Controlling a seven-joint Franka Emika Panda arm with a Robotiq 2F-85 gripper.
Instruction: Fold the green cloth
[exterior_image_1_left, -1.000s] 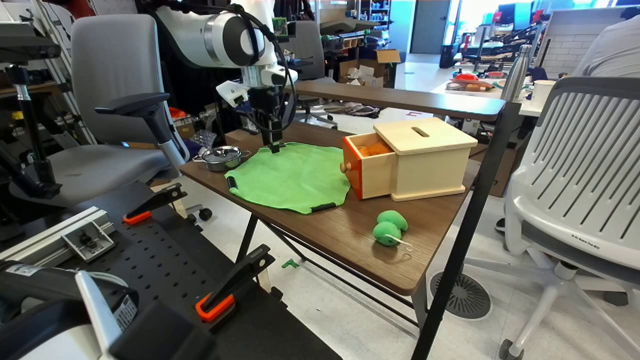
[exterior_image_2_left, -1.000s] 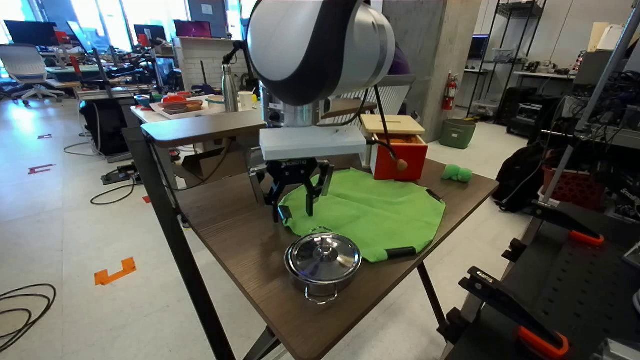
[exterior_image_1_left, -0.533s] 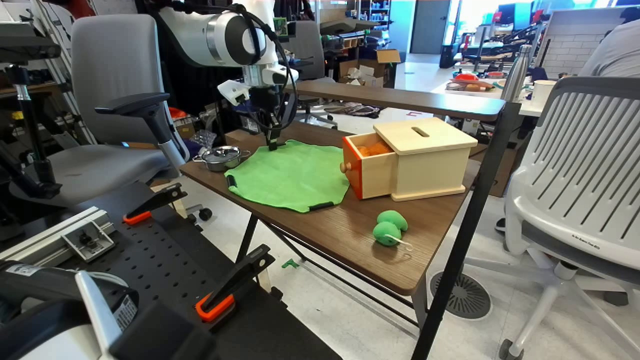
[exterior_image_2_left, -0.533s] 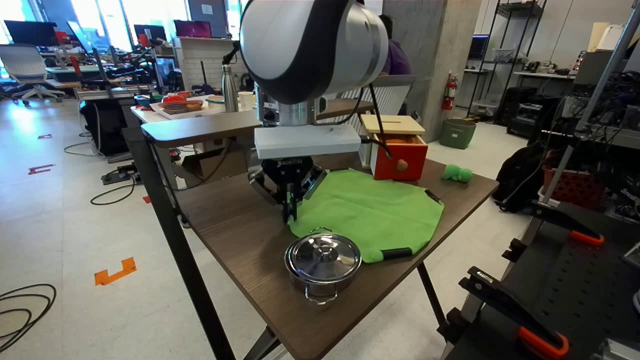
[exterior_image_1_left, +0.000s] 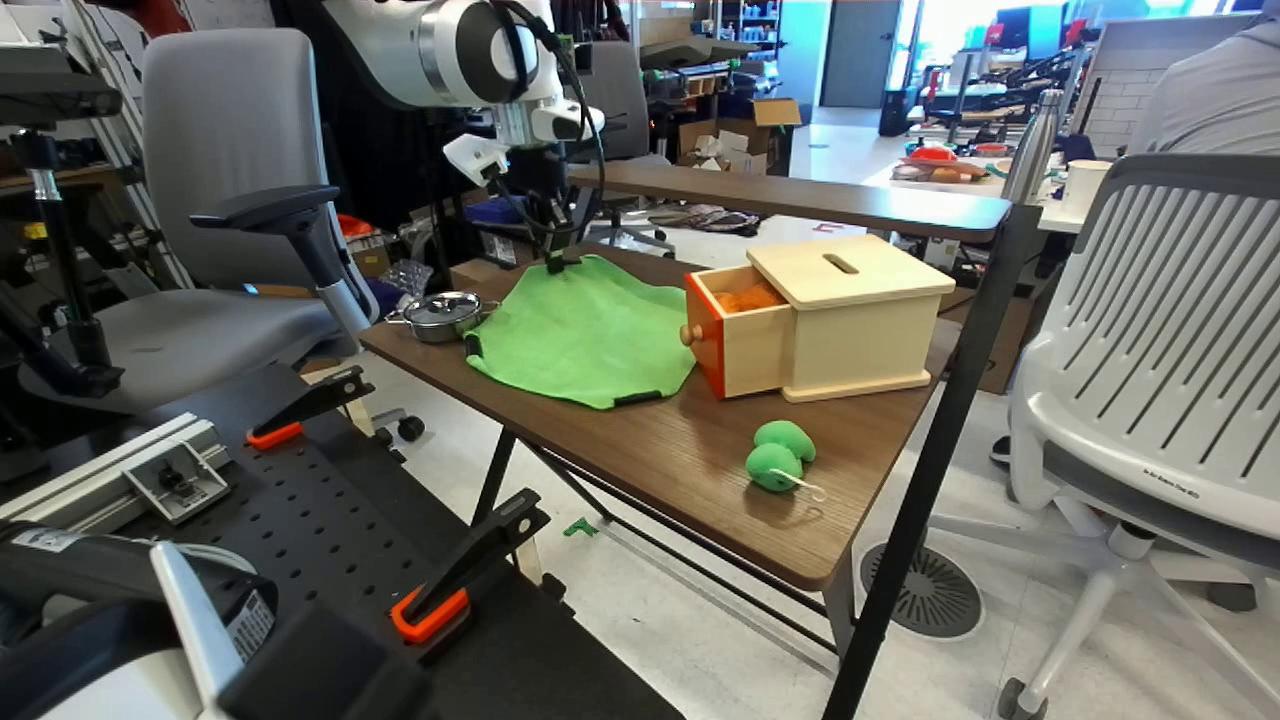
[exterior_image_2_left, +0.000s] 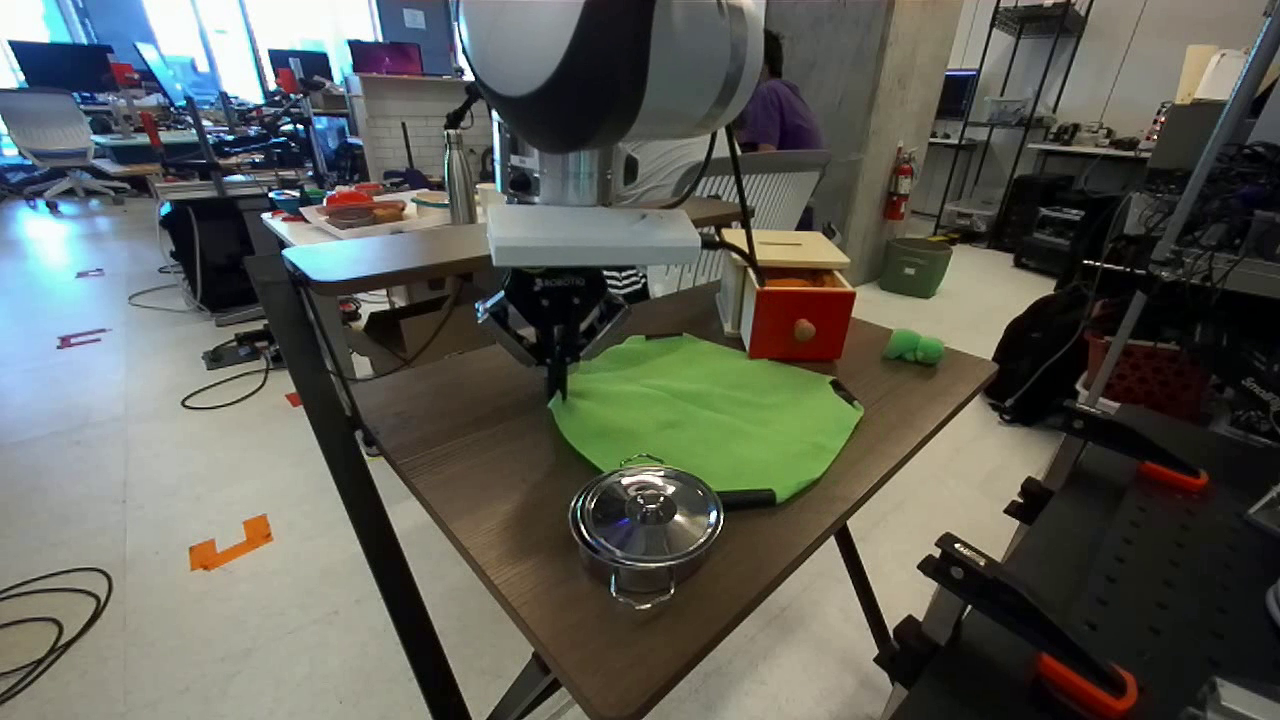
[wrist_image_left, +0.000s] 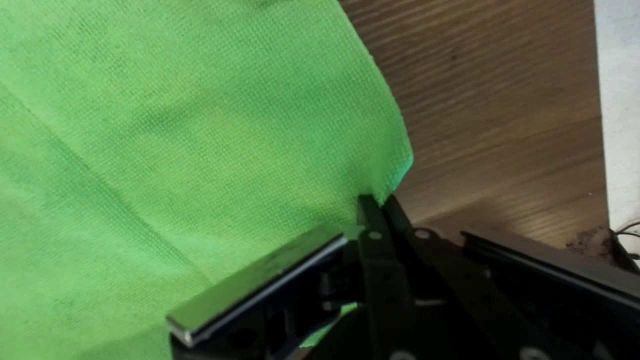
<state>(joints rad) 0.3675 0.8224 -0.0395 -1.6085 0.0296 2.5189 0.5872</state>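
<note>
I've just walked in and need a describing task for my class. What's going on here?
A robot arm has its gripper shut on the edge of the green cloth, and that part looks raised off the wooden table. The rest lies spread out, the fold not yet made. A lidded metal pot stands near it, as does a wooden box with its red-fronted drawer partly open.

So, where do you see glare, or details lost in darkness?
In both exterior views, windows wash out; in an exterior view, the pot lid glints; in the wrist view, the table shows a sheen and the black jaws lose detail.
</note>
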